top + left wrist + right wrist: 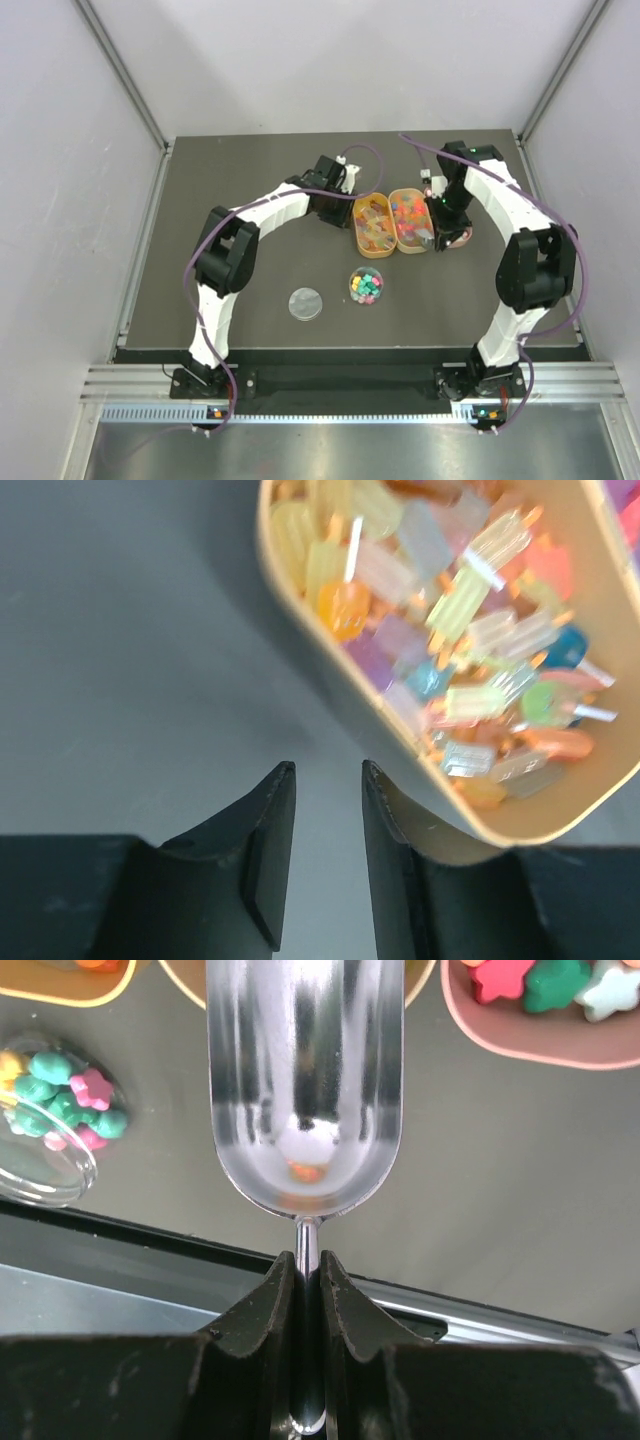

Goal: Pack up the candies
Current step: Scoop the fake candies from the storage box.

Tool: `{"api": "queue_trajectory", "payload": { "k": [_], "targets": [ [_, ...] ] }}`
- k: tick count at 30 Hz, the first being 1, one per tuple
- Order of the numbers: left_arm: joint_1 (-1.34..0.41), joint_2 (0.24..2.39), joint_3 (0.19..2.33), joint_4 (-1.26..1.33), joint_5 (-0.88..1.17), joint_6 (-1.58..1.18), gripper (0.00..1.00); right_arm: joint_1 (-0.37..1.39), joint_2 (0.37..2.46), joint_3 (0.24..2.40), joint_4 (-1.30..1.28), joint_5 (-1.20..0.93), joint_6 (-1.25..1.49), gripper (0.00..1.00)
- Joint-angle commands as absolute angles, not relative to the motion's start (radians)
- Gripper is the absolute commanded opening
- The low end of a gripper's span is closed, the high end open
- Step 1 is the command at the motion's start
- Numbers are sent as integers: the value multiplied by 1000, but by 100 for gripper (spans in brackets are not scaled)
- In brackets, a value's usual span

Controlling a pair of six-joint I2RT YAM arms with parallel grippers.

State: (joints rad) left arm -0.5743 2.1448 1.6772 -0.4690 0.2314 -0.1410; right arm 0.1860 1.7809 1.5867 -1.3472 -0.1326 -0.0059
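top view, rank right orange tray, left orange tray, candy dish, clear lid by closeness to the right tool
1. right orange tray, just left of the right tool holding the scoop
2. left orange tray, next one leftward
3. candy dish, below the trays
4. clear lid, farthest left

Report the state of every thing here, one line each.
left gripper: open, empty.
right gripper: shut on the scoop's handle.
scoop: held, bowl looks empty.
clear dish: uncovered, holding candies.
lid: off, lying beside the dish.
orange trays: loaded with candies.
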Motion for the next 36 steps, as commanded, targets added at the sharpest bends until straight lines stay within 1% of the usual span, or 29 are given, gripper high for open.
{"api": "queue_trajectory", "payload": {
  "k": [1, 7, 25, 36],
  "targets": [
    [-578, 1993, 1612, -427, 98, -75, 38, 181, 1818, 1628, -1351, -139, -28, 0],
    [-568, 1956, 1555, -402, 49, -61, 39, 198, 1865, 1647, -1361, -132, -46, 0],
    [-511, 1997, 1589, -399, 43, -78, 38, 224, 2046, 1813, -1359, -77, -78, 0],
    [-460, 2040, 1624, -405, 69, -84, 39, 227, 2166, 1970, -1336, -63, -87, 0]
  ]
}}
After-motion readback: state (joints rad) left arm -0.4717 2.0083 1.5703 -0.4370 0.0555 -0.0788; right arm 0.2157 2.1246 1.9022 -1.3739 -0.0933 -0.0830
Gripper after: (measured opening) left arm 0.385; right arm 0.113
